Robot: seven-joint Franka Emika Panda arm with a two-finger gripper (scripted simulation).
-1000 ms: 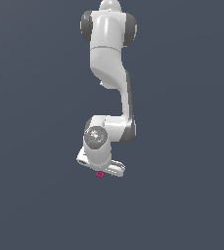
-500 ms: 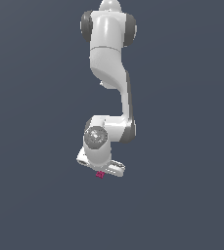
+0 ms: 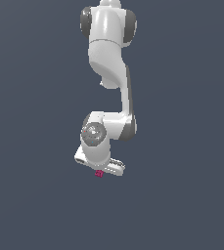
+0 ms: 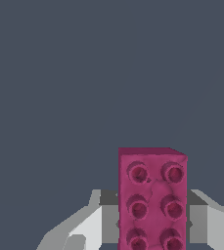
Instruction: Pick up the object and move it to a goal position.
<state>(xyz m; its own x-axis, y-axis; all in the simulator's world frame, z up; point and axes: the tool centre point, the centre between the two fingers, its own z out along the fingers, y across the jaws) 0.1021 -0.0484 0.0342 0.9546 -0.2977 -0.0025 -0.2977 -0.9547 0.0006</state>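
Jaws: closed on the object (image 4: 151, 200), one grey finger (image 4: 108, 222) flanking each side in the wrist view; fingertips cut off at the frame's lower edge. Object: magenta-pink studded block, two columns of round studs, lowest pair cropped. In the exterior view, a tiny pink speck (image 3: 99, 173) below centre, under the white hand; studs indiscernible. Arm (image 3: 111, 63): white, descending from the top edge, base cut off.

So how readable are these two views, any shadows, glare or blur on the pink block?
Exterior view: flat, even light, no cast shadows or glare; the pink block is a tiny speck under the gripper, details unreadable. Wrist view: the block sits low in the frame, slightly soft, studs visible, shaded side face, cropped by the frame's edge.
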